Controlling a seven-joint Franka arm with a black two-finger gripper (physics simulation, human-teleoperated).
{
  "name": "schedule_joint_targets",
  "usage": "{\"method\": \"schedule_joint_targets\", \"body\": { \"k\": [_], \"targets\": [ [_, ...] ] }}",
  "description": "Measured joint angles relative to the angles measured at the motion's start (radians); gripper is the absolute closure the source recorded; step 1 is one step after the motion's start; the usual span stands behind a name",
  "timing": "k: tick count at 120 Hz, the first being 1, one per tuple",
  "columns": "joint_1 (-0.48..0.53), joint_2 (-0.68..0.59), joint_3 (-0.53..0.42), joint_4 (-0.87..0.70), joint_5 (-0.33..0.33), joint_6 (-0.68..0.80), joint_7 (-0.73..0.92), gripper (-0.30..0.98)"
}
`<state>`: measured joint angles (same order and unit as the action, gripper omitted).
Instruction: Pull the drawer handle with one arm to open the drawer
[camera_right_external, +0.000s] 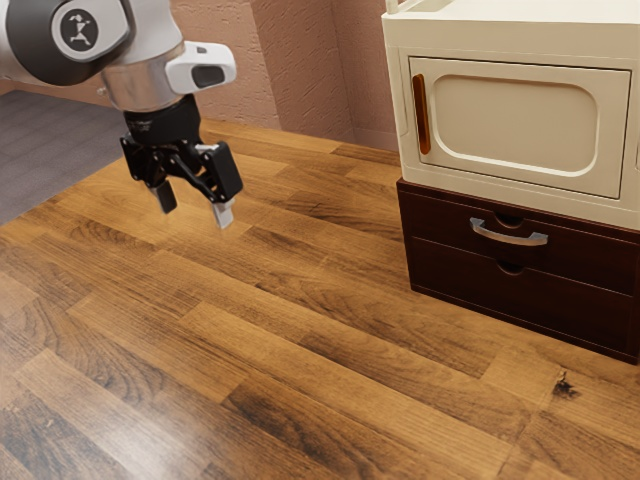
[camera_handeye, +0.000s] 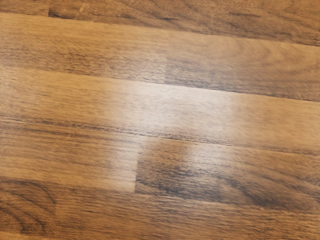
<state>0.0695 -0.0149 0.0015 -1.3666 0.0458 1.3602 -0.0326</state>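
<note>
My hand (camera_right_external: 195, 207), fingers spread around nothing, hangs over the desk (camera_right_external: 270, 330) near its far corner, exterior view's left; well apart, rightward, the closed upper drawer (camera_right_external: 440, 223) with its silver handle (camera_right_external: 509, 238) sits beneath a cream cabinet (camera_right_external: 515, 125).

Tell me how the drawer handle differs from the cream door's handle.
The drawer handle is silvery, while the door handle is orange-brown. The drawer handle runs crosswise; the door handle stands upright. The drawer handle sits on a dark brown drawer, the door handle on a cream door. Both are slim pulls on closed fronts.
</note>
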Motion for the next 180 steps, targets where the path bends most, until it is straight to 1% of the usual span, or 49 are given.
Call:
{"method": "schedule_joint_targets", "body": {
  "k": [28, 38, 45, 62, 70, 79, 94, 108, 119, 132, 152, 167, 180],
  "targets": [
    [0.018, -0.001, 0.001, 0.004, -0.001, 0.021, -0.004, 0.0],
    [0.02, -0.006, 0.0, 0.124, -0.001, -0.003, -0.006, 0.0],
    [0.018, -0.013, 0.0, 0.175, -0.001, -0.021, -0.007, 0.0],
    [0.003, -0.01, -0.006, 0.216, -0.006, -0.041, -0.053, 0.0],
    [-0.012, -0.006, -0.003, 0.211, -0.035, -0.048, -0.126, 0.0],
    [-0.022, 0.007, -0.008, 0.209, -0.064, -0.053, -0.253, 0.0],
    [-0.046, 0.028, -0.01, 0.208, -0.082, -0.057, -0.481, 0.0],
    [-0.06, 0.033, -0.019, 0.208, -0.085, -0.059, -0.664, 0.0],
    [-0.071, 0.032, -0.025, 0.208, -0.062, -0.061, -0.785, 0.0],
    [-0.046, 0.03, -0.064, 0.191, -0.053, -0.051, -0.906, 0.0],
    [-0.014, 0.012, -0.111, 0.061, -0.067, 0.055, -1.053, 0.0],
    [0.02, -0.001, -0.157, -0.028, -0.077, 0.169, -1.141, 0.0],
    [0.025, -0.004, -0.18, -0.077, -0.08, 0.266, -1.204, 0.0]
  ]
}}
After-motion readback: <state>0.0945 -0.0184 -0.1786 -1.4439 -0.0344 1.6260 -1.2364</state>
